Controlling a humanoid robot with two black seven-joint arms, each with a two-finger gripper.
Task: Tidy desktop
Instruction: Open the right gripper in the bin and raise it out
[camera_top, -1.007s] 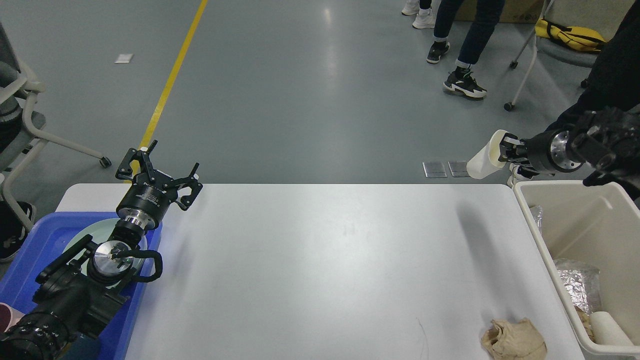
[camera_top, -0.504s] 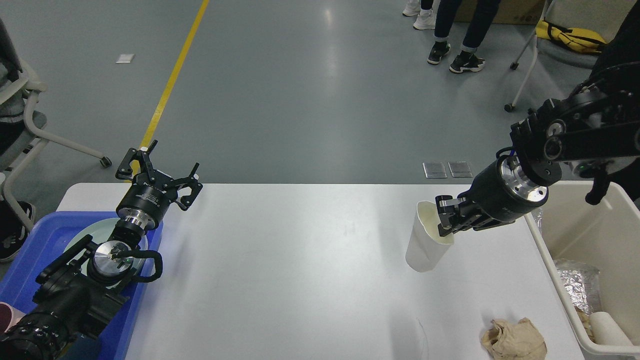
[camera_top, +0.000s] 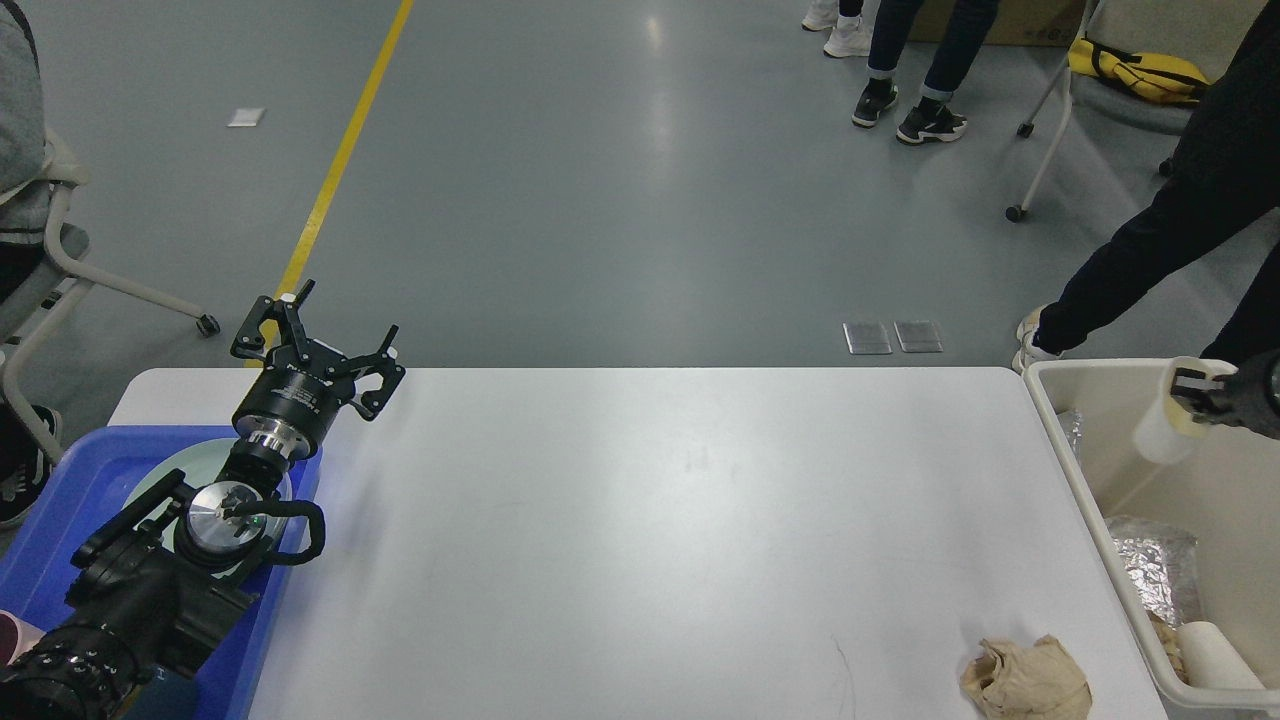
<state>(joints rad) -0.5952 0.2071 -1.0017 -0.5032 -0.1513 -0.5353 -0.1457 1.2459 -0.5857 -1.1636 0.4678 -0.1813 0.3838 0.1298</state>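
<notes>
The white desktop (camera_top: 640, 520) fills the middle of the head view. A crumpled brown paper wad (camera_top: 1025, 678) lies on it near the front right corner. My right gripper (camera_top: 1197, 393) comes in at the right edge, shut on the rim of a white paper cup (camera_top: 1158, 438), which it holds tilted over the cream bin (camera_top: 1072, 470). My left gripper (camera_top: 322, 340) is open and empty, held above the desktop's far left corner beside the blue tray (camera_top: 60, 500).
The blue tray holds a pale green plate (camera_top: 165, 475) under my left arm. The bin holds crumpled foil (camera_top: 1160, 565) and a white roll (camera_top: 1210, 650). A person's dark legs (camera_top: 1150, 250) stand just behind the bin. A wheeled chair (camera_top: 60, 260) stands at far left.
My right gripper has carried the white cup from above the desktop's right side rightward to over the bin. My left arm has not moved. The person behind the bin stands in the same place.
</notes>
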